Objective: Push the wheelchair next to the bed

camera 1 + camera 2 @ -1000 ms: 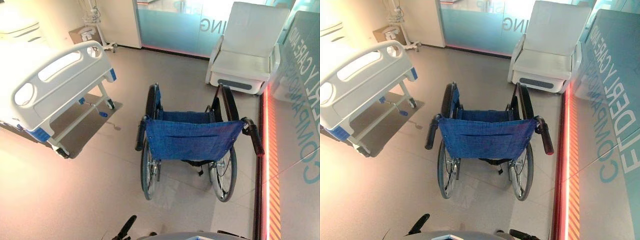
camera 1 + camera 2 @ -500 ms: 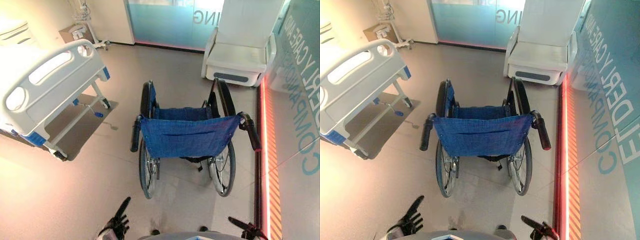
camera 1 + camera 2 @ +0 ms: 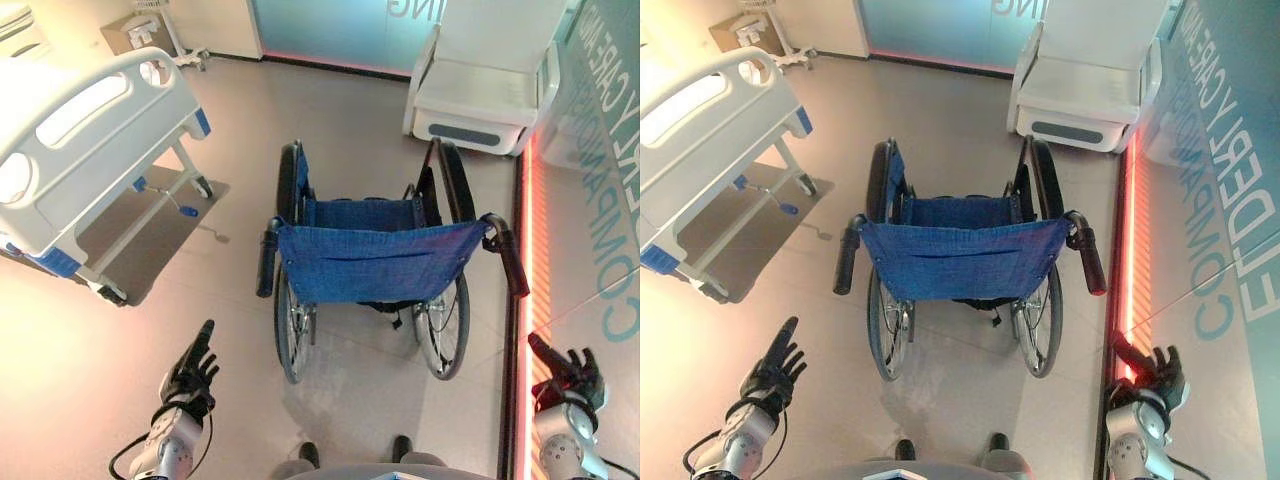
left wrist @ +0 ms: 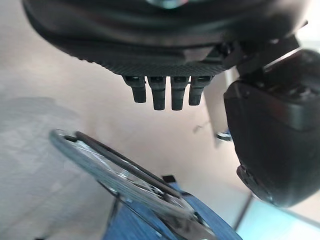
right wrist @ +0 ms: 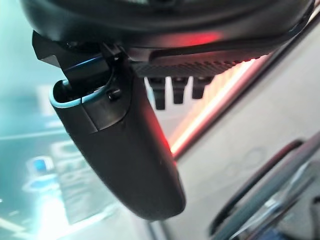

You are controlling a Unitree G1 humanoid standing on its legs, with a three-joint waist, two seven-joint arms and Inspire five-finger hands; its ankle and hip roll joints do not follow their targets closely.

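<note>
This looks like a hospital or care-facility room, perhaps a showroom mock-up of one. A white hospital bed (image 3: 75,150) with a moulded footboard and blue corner bumpers stands on castors at the left, a blue-seated wheelchair (image 3: 385,265) sits on the smooth pale floor (image 3: 90,360), and a white reclining patient chair (image 3: 485,85) stands against a frosted glass partition (image 3: 340,25). A wheeled stand (image 3: 178,35) sits in the far corner, and a glowing red strip (image 3: 528,240) runs along the base of the lettered wall on the right.
</note>
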